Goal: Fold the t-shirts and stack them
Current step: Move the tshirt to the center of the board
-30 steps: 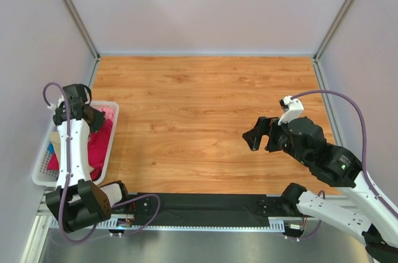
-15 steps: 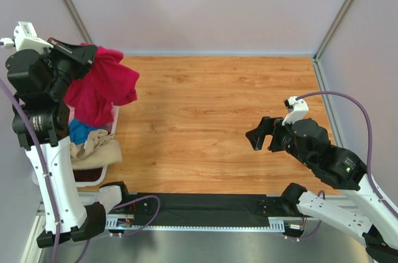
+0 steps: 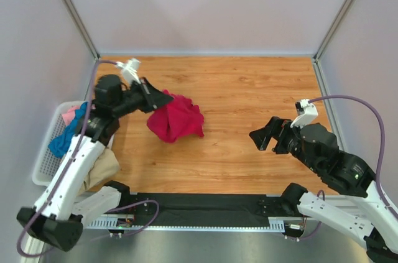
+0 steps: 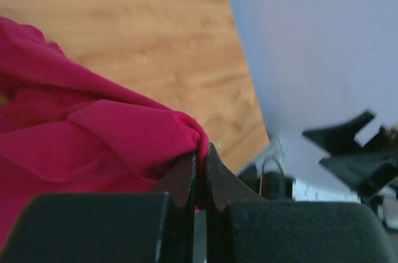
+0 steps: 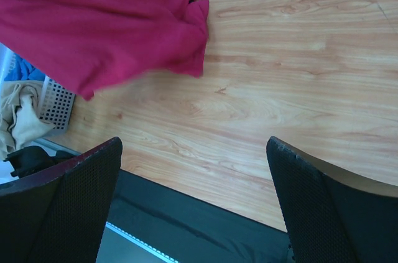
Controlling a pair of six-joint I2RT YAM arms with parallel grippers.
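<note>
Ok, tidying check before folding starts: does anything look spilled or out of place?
Yes. The tan tee spills over the basket's near corner, partly outside it. The red tee is a crumpled bunch pinched in the left claw, not laid flat.

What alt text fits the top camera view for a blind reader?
The left pincer grips a bunched red t-shirt at the left of a wooden table. The right pincer is open and empty; a white basket of clothes sits far left.
</note>
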